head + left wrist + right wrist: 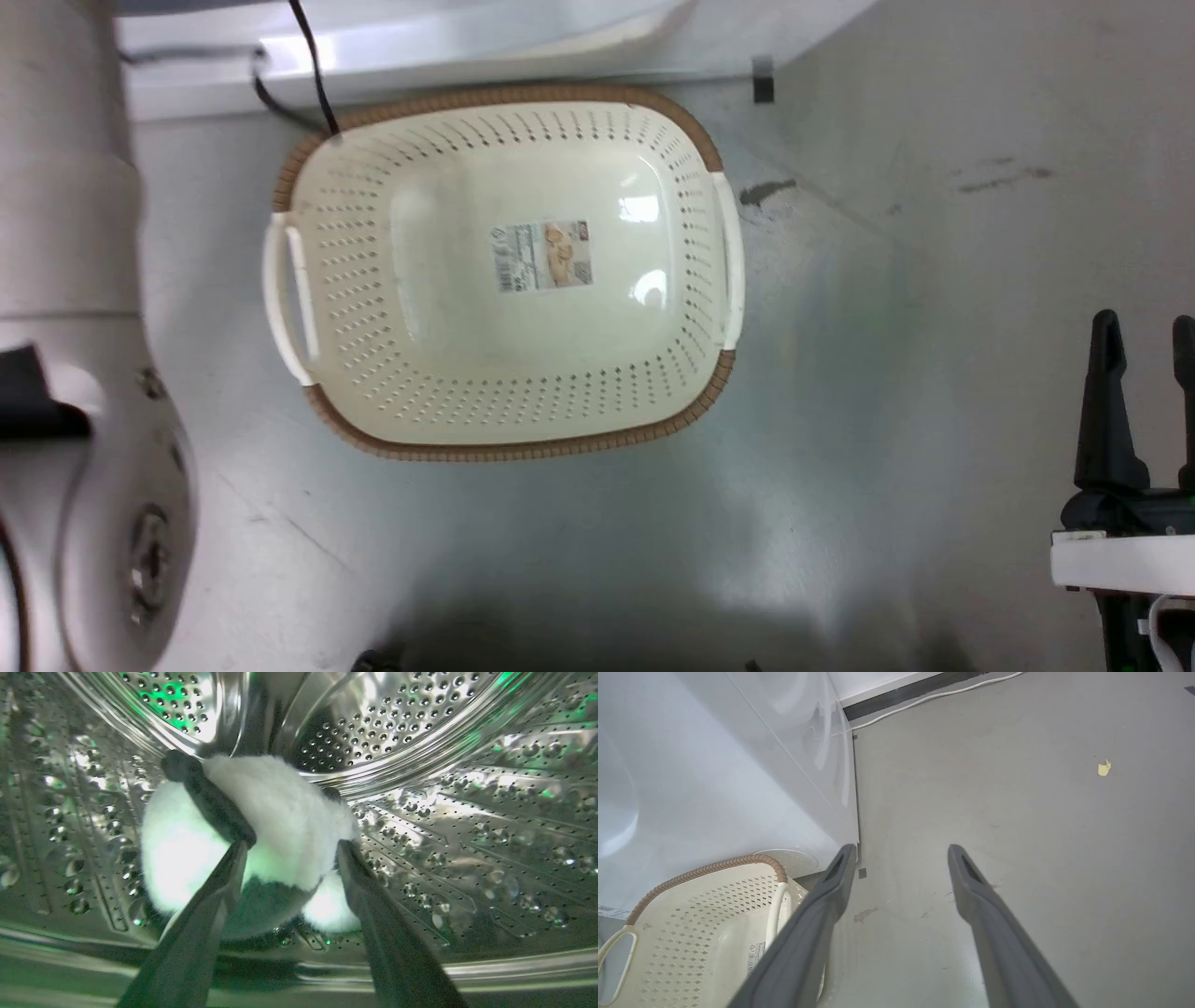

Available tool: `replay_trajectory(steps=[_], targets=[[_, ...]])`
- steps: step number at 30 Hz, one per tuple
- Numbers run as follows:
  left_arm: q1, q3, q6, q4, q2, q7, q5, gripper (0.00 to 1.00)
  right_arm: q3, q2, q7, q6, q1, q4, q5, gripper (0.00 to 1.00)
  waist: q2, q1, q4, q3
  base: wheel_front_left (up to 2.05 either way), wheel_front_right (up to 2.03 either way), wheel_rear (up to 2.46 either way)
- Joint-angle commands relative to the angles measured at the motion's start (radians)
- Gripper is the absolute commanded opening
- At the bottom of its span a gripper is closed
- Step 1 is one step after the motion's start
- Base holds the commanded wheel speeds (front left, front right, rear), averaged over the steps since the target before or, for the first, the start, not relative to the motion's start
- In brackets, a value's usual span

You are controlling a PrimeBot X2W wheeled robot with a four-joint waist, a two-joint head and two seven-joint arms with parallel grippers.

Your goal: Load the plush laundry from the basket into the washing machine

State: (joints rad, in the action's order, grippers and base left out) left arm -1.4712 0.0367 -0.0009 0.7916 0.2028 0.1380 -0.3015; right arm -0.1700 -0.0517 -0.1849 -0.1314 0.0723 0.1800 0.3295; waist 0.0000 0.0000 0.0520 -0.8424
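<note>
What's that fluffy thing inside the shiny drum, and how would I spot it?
Look into the washing machine's steel drum, all perforated shiny metal. Low on its wall, just beyond the left gripper's two dark fingers, lies a plush panda toy. It is the one soft, fluffy white-and-black thing among hard, gleaming steel.

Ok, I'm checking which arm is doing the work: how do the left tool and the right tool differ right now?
The left tool reaches inside the washing machine; the right tool hangs over the grey floor beside the basket. The left tool's fingers flank the panda plush; the right tool has nothing between its fingers. Both have their fingers spread apart.
</note>
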Motion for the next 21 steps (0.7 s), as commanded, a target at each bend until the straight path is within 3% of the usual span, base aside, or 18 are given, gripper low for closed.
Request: replay_trajectory(steps=[1, 13, 21], targets=[[0.035, -0.015, -0.013, 0.011, -0.008, -0.027, 0.005, 1.00, 0.001, 0.001, 0.004, 0.001, 0.009, 0.007, -0.006, 1.00, 0.0000, 0.0000, 0.020, 0.027, 0.00, 0.00, 0.00], [0.193, -0.112, -0.067, 0.072, -0.042, -0.245, 0.059, 1.00, 0.011, 0.000, 0.025, 0.001, 0.005, -0.011, -0.018, 1.00, 0.0000, 0.0000, 0.074, 0.173, 0.00, 0.00, 0.00], [0.313, -0.164, -0.079, 0.076, -0.056, -0.323, 0.082, 1.00, 0.021, 0.001, 0.023, 0.001, -0.005, -0.045, -0.016, 1.00, 0.0000, 0.0000, 0.089, 0.281, 0.00, 0.00, 0.00]])
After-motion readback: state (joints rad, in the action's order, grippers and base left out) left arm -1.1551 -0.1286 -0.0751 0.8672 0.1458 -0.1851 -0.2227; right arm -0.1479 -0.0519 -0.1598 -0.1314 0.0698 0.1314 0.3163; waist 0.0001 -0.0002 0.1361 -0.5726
